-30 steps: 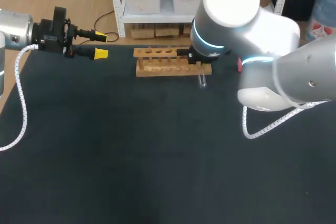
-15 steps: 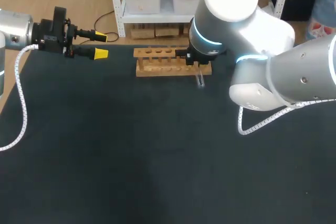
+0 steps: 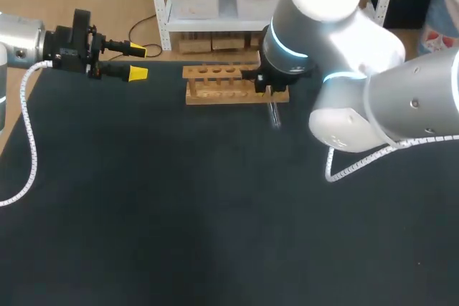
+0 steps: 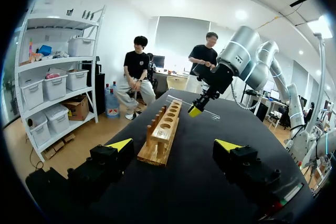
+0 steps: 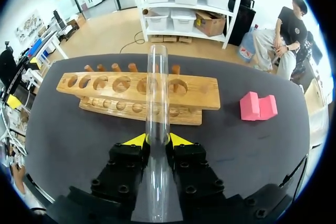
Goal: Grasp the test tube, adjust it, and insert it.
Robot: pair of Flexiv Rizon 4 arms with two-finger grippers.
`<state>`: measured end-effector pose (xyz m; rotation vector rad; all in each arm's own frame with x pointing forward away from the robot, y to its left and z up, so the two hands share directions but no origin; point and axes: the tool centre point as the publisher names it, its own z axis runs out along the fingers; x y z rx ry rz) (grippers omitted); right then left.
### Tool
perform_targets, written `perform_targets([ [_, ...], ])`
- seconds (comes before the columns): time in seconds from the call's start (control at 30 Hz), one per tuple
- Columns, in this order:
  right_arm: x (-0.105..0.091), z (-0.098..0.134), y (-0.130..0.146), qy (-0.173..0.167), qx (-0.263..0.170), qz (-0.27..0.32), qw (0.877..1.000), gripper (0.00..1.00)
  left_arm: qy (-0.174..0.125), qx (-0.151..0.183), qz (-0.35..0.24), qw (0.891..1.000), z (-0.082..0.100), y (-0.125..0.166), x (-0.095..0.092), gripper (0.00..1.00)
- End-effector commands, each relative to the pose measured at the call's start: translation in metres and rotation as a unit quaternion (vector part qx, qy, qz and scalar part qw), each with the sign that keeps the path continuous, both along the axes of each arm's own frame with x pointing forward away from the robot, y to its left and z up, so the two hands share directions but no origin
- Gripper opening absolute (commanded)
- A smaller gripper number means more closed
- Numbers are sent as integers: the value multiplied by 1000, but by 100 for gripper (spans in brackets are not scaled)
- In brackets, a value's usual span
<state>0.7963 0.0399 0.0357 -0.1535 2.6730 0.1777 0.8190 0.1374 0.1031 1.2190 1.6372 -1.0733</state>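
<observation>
Head view looks down from behind; both wrist views face the rack [image 4: 159, 152], right one nearer

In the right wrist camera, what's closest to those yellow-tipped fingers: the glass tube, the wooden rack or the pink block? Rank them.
1. The test tube, held in the right gripper.
2. The wooden rack, just ahead.
3. The pink block, off beside the rack's end.

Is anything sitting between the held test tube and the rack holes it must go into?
Nothing visible does. The test tube, clamped in the right arm's jaws, points at the wooden rack just ahead. The pink block lies off beside the rack's end, outside that path.
</observation>
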Motion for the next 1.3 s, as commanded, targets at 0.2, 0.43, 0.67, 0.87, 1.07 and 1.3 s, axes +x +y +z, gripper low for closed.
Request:
perform_targets([
  [0.2, 7, -4, 1, 31, 2, 13, 999, 0, -1, -1, 0, 1000, -1, 0, 0, 100],
  [0.43, 8, -9, 4, 40, 4, 20, 999, 0, -1, -1, 0, 1000, -1, 0, 0, 100],
  [0.67, 7, -12, 5, 46, 8, 21, 999, 0, -1, -1, 0, 1000, -1, 0, 0, 100],
  [0.87, 4, -10, 4, 47, 8, 16, 999, 0, -1, -1, 0, 1000, -1, 0, 0, 100],
  [1.07, -3, -1, -1, 43, 4, 5, 999, 0, -1, -1, 0, 1000, -1, 0, 0, 100],
  [1.3, -11, 20, -15, 23, -9, -19, 999, 0, -1, -1, 0, 1000, -1, 0, 0, 100],
])
